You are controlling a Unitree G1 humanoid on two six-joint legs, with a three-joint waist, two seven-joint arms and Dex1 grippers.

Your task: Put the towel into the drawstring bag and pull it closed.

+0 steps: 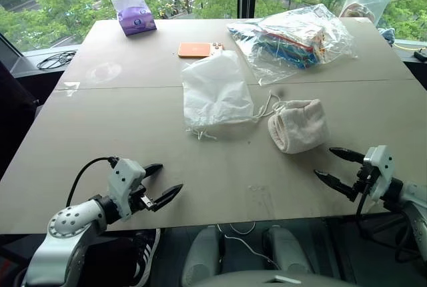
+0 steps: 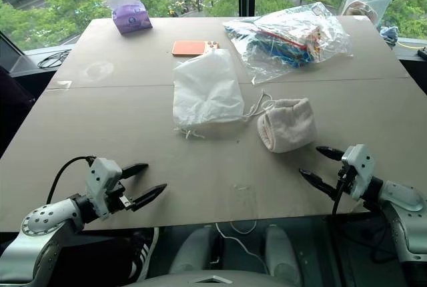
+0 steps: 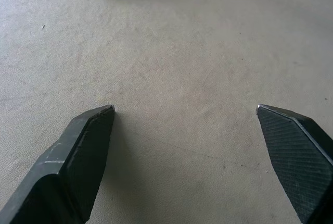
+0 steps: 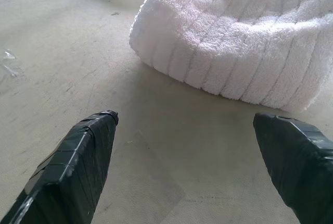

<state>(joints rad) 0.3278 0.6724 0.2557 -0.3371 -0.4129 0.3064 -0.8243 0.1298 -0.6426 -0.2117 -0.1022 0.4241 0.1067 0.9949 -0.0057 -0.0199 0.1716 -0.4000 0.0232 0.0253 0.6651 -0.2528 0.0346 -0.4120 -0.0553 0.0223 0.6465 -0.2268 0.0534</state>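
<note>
My left gripper (image 1: 163,181) hangs over the near left of the table (image 1: 100,127), jaws spread wide and empty, with only bare tabletop and a cord end ahead of it. Farther in, mid-table, the bag (image 1: 215,93) lies flat and crumpled. It looks thin and limp, so I expect it to weigh almost nothing and to slide or bunch if I push on it. Its cords (image 1: 265,108) trail from its two near corners, one toward the towel, so the mouth probably faces me. I'd pinch one lip of the mouth there to hold it open.

Just right of the bag sits the towel (image 1: 298,125), a soft, fluffy roll, touching the cords. It should squash easily and grip well; I'd take it across the middle of the bundle. My right gripper (image 1: 339,165) is near it on the right, fully open, holding nothing.
</note>
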